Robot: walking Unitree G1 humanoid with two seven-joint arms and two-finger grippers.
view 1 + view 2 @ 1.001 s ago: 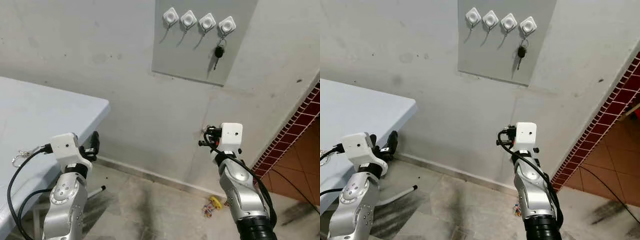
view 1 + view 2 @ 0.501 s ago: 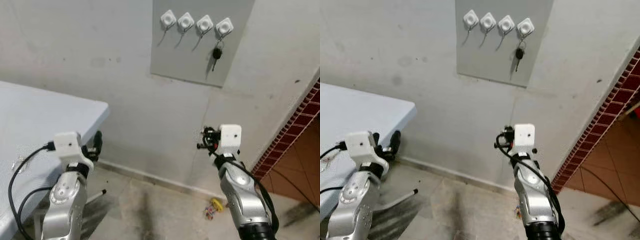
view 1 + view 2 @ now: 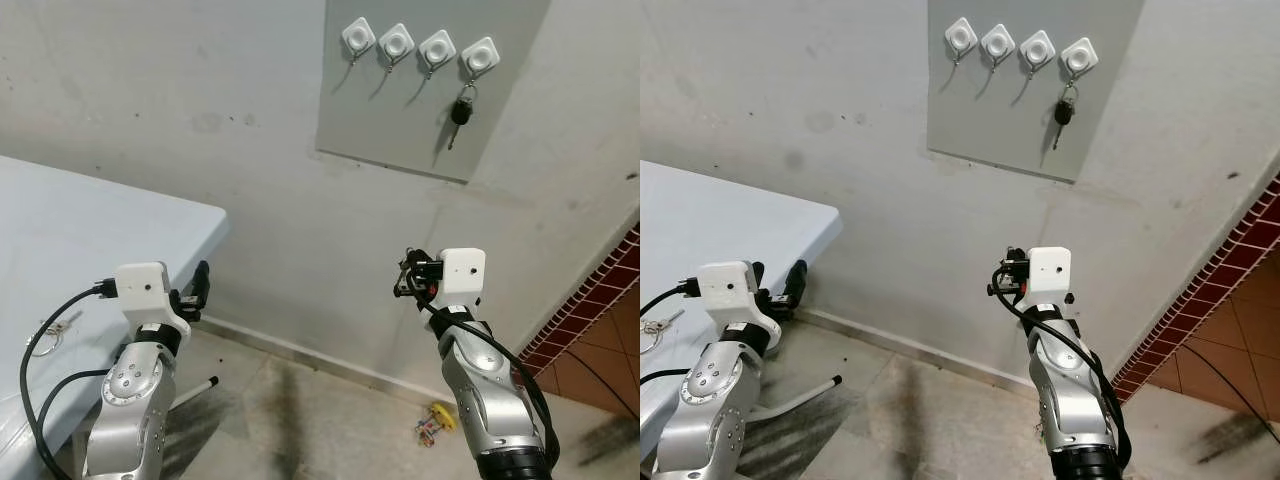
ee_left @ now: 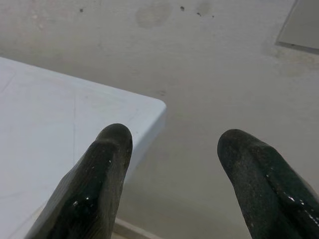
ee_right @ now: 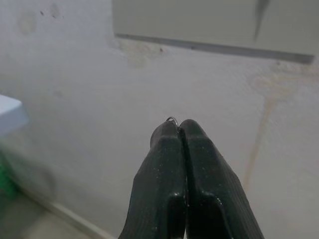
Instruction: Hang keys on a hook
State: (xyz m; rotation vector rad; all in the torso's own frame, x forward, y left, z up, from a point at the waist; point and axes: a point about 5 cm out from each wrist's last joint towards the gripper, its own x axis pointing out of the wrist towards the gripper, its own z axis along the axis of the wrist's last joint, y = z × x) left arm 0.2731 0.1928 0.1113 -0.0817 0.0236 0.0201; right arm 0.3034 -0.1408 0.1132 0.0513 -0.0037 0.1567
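Keyring, thin silver wire loop [image 5: 172, 120], peeks out just above the tips of the right gripper [image 5: 179, 130], whose two black fingers are pressed together on it; only a sliver of the ring shows, the keys themselves hidden behind the fingers. In the head views the right gripper [image 3: 409, 279] sits at about waist height in front of the grey plaster wall, pointing toward it.

Row of four white square wall hooks [image 3: 420, 45] is mounted on a pale grey rectangular board [image 3: 400, 130] high on the wall, above the right gripper and slightly to its left. Rightmost hook [image 3: 481, 55] already carries a black-headed car key [image 3: 462, 112] hanging straight down, long axis vertical. The three hooks to its left look free; third hook [image 3: 437, 48] lies most nearly above the gripper.

Judgement: the move ahead is mainly a lift, with a reach in to the wall. The right arm is nearer the hooks and has the ring.

Left gripper [image 4: 174, 174] hovers beside the corner of the white rectangular table [image 3: 60, 230], fingers spread apart, holding nothing. Second bunch of keys on a silver ring [image 3: 652, 330] lies on the table by the left arm
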